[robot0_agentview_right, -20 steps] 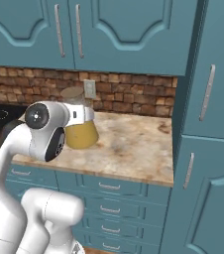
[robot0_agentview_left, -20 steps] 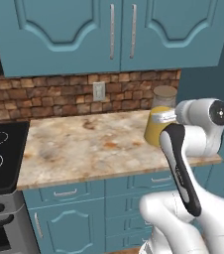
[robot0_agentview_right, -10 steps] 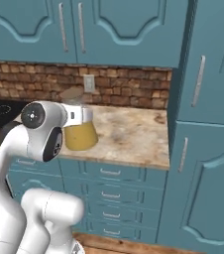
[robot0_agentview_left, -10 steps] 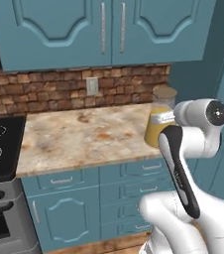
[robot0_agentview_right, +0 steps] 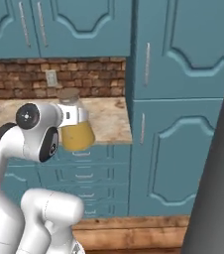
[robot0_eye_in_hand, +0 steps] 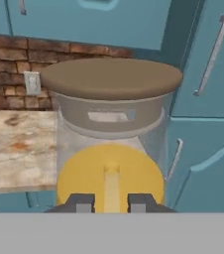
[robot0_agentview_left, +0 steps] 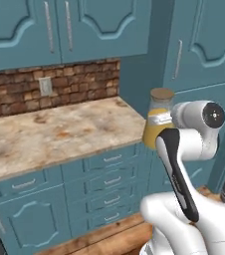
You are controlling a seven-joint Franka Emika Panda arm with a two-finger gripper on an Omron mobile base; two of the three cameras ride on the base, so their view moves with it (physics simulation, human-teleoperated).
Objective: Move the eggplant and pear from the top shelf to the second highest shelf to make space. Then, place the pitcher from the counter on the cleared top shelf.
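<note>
Tall teal cabinet (robot0_agentview_right: 183, 99) stands at the worktop's right end, doors shut, w/ long handles. No shelf in sight from where I am, so I can't say which way the top shelf lies or how high; that is the one thing the coming move turns on.

Worktop (robot0_agentview_left: 50, 134) runs off to my left under the brick wall (robot0_agentview_left: 45, 89), drawers below it. Its right edge ends just beside the tall cabinet.

Pitcher (robot0_agentview_left: 158, 124) is in my grip and off the worktop, hanging in front of the worktop's right corner, nothing under it that I can see. It's upright: long axis vertical, brown lid (robot0_eye_in_hand: 111, 78) on top, yellow-orange lower body (robot0_eye_in_hand: 110, 173) nearest me. It sits dead ahead of my jaws (robot0_eye_in_hand: 110, 202), centred betw. the two tips, so no sideways offset to correct.

Jaws are closed on the pitcher, on its upper half, approach horizontal. Arm is folded w/ wrist close to my base, so reach left is plenty.

My read: carry phase, last part of the task. Keep the pitcher's axis vertical while I turn. Shelf needs finding first.
</note>
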